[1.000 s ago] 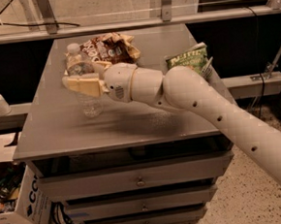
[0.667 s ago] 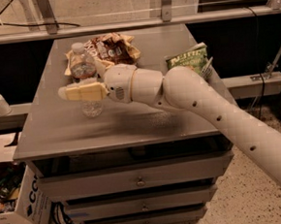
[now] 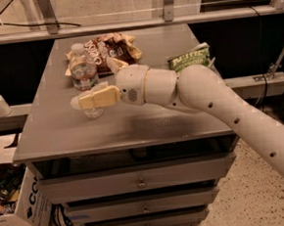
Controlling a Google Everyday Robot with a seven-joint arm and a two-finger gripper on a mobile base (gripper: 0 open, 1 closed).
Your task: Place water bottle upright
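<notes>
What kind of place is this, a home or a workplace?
Probably a lab or workshop, not a home: a grey drawer cabinet, a cardboard box on a speckled floor, and a robot arm whose hand is at the water bottle on it.

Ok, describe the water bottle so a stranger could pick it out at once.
On the grey cabinet top, look at the left side, beside the brown snack bag. The water bottle stands there behind the gripper, which crosses its lower part. It alone is clear ribbed plastic with a white cap.
</notes>
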